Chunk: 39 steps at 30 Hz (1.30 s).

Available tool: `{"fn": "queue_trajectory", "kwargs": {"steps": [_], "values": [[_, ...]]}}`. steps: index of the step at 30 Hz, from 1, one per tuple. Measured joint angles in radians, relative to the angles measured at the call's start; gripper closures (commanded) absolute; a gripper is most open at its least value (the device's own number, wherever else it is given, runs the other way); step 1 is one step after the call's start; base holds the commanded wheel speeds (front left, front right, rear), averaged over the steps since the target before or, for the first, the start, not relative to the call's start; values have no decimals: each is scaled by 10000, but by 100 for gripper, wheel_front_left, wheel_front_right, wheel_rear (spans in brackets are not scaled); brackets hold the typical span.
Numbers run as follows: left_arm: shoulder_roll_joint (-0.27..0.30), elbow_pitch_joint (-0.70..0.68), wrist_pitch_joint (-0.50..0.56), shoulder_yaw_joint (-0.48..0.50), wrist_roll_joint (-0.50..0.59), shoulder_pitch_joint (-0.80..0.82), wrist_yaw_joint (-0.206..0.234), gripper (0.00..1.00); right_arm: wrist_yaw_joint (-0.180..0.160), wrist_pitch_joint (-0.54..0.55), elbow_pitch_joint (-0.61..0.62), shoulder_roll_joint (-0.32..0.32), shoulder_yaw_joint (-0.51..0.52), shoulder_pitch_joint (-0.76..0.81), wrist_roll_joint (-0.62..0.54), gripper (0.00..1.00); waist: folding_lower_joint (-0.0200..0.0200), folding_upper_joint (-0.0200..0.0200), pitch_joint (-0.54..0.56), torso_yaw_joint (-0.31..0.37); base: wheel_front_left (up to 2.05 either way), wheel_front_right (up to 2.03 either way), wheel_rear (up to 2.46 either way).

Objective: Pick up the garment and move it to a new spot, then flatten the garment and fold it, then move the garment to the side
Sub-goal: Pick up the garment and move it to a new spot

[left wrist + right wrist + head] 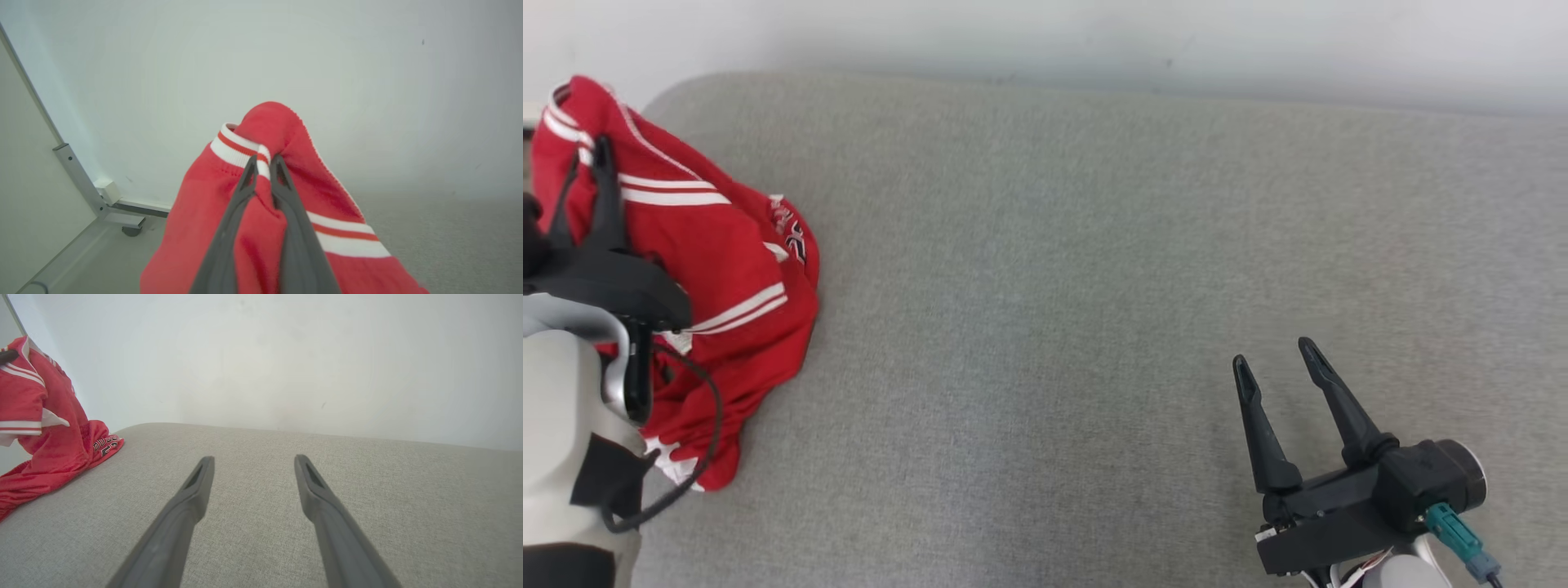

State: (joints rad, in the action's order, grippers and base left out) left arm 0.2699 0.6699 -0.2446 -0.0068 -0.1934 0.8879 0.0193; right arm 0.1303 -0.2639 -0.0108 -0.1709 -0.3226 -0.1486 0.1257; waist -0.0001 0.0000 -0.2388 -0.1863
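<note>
The garment [719, 278] is a red jersey with white stripes and dark lettering, bunched at the far left of the grey cushion. My left gripper [598, 155] is shut on its upper fold and holds that part lifted, while the lower part drapes onto the cushion. In the left wrist view the two fingers pinch the garment [282, 134] at a white-striped hem, the left gripper [264, 163] nearly closed around the cloth. My right gripper [1272, 353] hovers open over the cushion at the lower right, with nothing between its fingers [200, 477]. The garment [49, 433] hangs at that view's left edge.
A wide grey fabric cushion [1094, 286] spreads across the middle and right, ending at a pale wall [1094, 41] behind. A metal frame leg and foot [81, 179] stand on the floor off the cushion's left end.
</note>
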Motion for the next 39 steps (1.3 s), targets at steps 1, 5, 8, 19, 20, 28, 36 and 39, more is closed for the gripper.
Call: {"fn": "queue_trajectory", "kwargs": {"steps": [1, 5, 8, 19, 20, 28, 36, 39], "values": [[-4, -257, 134, -63, 21, -101, 2, 100, 0, 0, -6, 17, -6, 36, 31, 0, 0, 0, 90, 43, 0, 0, 0], [-50, -1390, 537, -171, 6, -488, 19, 100, 0, 0, -27, 146, 17, 233, 65, 0, 0, 0, 455, 243, 0, 0, 0], [-115, -2203, 882, -324, -29, -810, 2, 100, 0, 0, -52, 249, 21, 372, 77, 0, -1, 0, 726, 430, 0, 0, 0], [-694, -4000, 1994, -989, -303, -1561, -192, 100, 0, 0, -132, 489, -50, 799, 105, 0, -1, -1, 1644, 1516, 0, 0, 0], [-736, -4102, 2034, -1068, -303, -1569, -217, 100, 0, 0, -142, 495, -63, 815, 125, 0, -1, -1, 1712, 1640, 0, 0, 0], [-1290, -4472, 2336, -1672, -495, -1650, -339, 100, 0, 0, -130, 529, -144, 863, 153, 0, -1, -1, 2090, 2760, 0, 0, 0], [-1672, -4217, 2268, -2176, -508, -1527, -336, 100, 0, 0, -132, 510, -238, 843, 174, 0, 0, -1, 2221, 3818, 0, 0, 0], [-1816, -3952, 2167, -2293, -587, -1500, -305, 100, 0, 0, -119, 491, -288, 805, 176, 0, 0, -1, 2222, 4259, 0, 0, 0]]}}
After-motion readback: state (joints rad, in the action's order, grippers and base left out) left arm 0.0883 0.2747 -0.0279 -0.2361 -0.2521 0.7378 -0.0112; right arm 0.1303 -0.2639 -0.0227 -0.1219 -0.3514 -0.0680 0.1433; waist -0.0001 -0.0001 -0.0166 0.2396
